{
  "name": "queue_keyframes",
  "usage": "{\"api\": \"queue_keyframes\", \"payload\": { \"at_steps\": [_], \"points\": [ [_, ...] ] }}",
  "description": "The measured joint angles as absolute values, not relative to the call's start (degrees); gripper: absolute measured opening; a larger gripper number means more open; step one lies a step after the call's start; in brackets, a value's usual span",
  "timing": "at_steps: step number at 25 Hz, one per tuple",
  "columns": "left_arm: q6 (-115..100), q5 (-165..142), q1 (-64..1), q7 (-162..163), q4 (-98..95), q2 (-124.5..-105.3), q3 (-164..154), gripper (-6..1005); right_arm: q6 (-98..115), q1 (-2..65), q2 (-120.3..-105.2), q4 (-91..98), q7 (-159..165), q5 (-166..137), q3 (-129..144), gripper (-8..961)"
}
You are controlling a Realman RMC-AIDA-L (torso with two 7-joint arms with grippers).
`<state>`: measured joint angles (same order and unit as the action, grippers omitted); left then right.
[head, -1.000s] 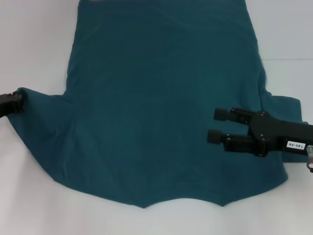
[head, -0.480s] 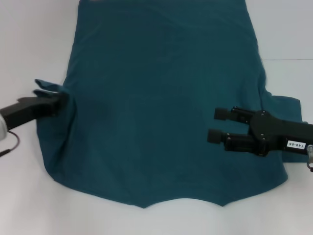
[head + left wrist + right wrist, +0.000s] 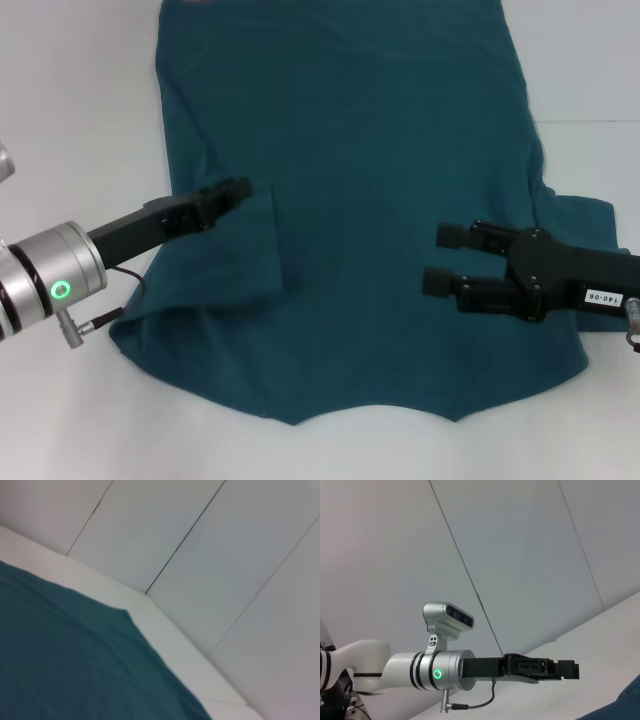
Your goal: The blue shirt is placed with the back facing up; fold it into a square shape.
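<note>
The left gripper (image 3: 238, 190), opening to release the left sleeve, has swept it inward across the blue shirt (image 3: 370, 150) spread back-up on the white table (image 3: 70, 90); the first fold nears completion while the right gripper (image 3: 436, 257) hovers, jaws parted.

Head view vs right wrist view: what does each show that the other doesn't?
Only the head view shows the right gripper, fingers open, hovering over the dark teal-blue short-sleeved cotton shirt, and the shirt's left sleeve folded inward over its body under the left gripper.

Of the two, only the right wrist view shows the grey panelled wall and the silver camera mounted on the left wrist.

Both show the left gripper and its black fingers, the green ring light, the white table, and at least a corner of the shirt.
</note>
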<state>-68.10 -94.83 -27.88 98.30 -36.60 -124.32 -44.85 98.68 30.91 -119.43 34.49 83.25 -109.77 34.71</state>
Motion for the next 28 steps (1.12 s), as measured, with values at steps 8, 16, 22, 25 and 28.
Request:
{"api": "queue_keyframes", "payload": {
  "at_steps": [8, 16, 22, 25, 28],
  "points": [
    [-68.1, -93.5, -26.7, 94.2, -36.6, -124.06, -43.2, 303, 98.7, 30.9, -119.31, 34.7, 83.3, -109.7, 34.5, 910],
    [-73.1, -93.5, -24.2, 87.4, -39.1, -124.01, -38.9, 670, 98.1, 30.9, -117.54, 34.8, 89.6, -108.1, 33.4, 910],
    [-80.7, -94.0, -23.1, 77.3, -38.6, -124.15, -38.1, 766, 95.2, 31.5, -114.58, 35.0, 101.1, -108.4, 33.8, 910],
    [-83.0, -94.1, -22.6, 72.6, -37.8, -124.3, -38.3, 769, 93.9, 31.6, -113.01, 35.0, 106.4, -109.1, 33.9, 910],
    [-83.2, -95.6, -22.6, 70.5, -36.8, -124.24, -38.5, 769, 91.5, 31.1, -111.59, 35.3, 111.4, -110.7, 33.7, 910]
  ]
}}
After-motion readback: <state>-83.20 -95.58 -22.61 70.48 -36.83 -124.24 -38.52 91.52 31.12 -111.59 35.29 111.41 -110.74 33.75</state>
